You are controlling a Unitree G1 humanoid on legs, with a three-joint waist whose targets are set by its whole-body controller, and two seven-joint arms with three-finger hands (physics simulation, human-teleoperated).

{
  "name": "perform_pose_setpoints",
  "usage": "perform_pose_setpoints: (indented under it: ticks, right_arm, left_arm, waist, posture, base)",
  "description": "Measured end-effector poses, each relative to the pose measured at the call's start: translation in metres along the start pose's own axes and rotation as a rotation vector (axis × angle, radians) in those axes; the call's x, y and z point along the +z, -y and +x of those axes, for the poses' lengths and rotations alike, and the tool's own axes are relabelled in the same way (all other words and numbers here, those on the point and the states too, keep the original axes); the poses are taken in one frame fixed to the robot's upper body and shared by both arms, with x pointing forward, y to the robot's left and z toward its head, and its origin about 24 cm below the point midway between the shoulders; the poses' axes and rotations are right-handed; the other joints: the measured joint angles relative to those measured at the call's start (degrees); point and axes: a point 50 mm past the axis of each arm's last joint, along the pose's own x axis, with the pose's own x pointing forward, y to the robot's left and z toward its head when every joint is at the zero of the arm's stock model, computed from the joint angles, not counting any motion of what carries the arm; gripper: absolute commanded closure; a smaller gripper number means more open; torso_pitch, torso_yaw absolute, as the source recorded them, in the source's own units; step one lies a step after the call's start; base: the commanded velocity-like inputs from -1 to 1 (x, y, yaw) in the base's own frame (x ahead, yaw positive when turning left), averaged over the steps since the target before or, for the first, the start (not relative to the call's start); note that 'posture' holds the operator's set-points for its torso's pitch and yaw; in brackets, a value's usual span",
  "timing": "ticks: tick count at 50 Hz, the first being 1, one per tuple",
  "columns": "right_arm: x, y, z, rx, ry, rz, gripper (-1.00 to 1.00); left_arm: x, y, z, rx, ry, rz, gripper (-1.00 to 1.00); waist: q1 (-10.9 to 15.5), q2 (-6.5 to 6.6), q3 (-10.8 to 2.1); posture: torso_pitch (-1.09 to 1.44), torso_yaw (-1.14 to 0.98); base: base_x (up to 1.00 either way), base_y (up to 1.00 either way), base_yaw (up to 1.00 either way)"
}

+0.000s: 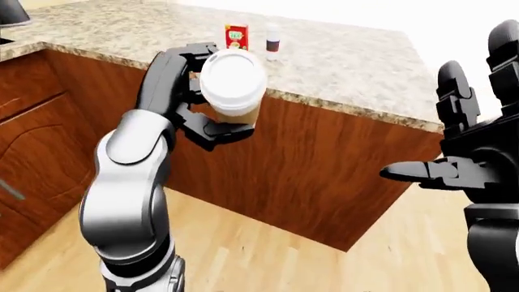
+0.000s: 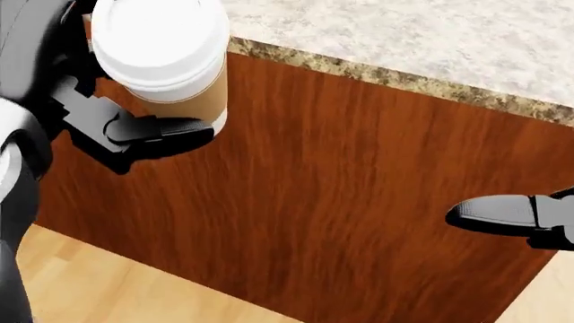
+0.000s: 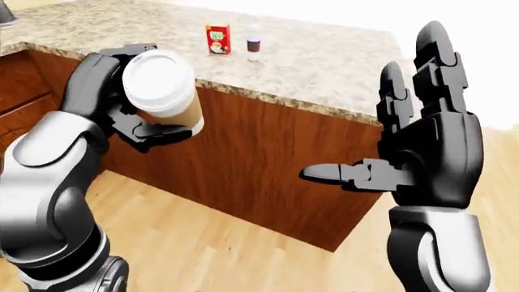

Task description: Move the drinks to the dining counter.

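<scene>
My left hand (image 1: 202,91) is shut on a paper coffee cup (image 1: 233,85) with a white lid and tan sleeve, held upright at about the height of the granite counter's edge (image 1: 341,106). In the head view the coffee cup (image 2: 166,57) sits at the top left, in front of the wooden counter side. My right hand (image 3: 406,134) hangs open at the right, fingers spread and pointing up, thumb toward the left, holding nothing. The granite counter top (image 3: 308,58) stretches across the upper part of the eye views.
A small red carton (image 1: 236,36) and a small dark bottle (image 1: 272,42) stand on the counter near its far side. Brown cabinet doors (image 1: 32,152) line the left. The wooden counter side (image 2: 359,202) rises from a light wood floor (image 1: 268,255).
</scene>
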Motion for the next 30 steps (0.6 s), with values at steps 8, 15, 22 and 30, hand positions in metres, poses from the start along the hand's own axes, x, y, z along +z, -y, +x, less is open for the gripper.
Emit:
perform_pose_setpoints:
  ticks: [8,15,22,30]
  right_arm:
    - [-0.01,0.0,0.003,-0.005,-0.059,0.002,-1.0]
    - [-0.01,-0.005,0.002,0.037,-0.065,0.041,-1.0]
    - [-0.003,-0.003,-0.002,0.022,-0.024,0.036,-1.0]
    - [-0.01,0.001,0.002,-0.017,-0.06,0.003,-1.0]
  left_arm:
    - [-0.014,0.001,0.004,-0.009,-0.077,-0.003,1.0]
    - [-0.015,-0.005,0.002,0.026,-0.081,-0.009,1.0]
    - [-0.004,0.003,0.001,-0.011,-0.008,0.003,1.0]
    - [-0.012,0.011,0.004,-0.074,-0.065,-0.008,1.0]
  waist:
    - [1.2,-3.25,1.01]
    - [0.9,-2.83,-0.63]
    - [-0.5,-1.5,-0.56]
    - [0.4,-4.62,2.33]
  posture:
    - [0.0,0.0]
    - [0.0,0.0]
    - [0.0,0.0]
    - [0.0,0.0]
  base:
    - [0.0,0.0,0.0]
    - [0.0,0.0,-0.59]
    - [0.0,0.0,-0.9]
    - [0.0,0.0,-0.01]
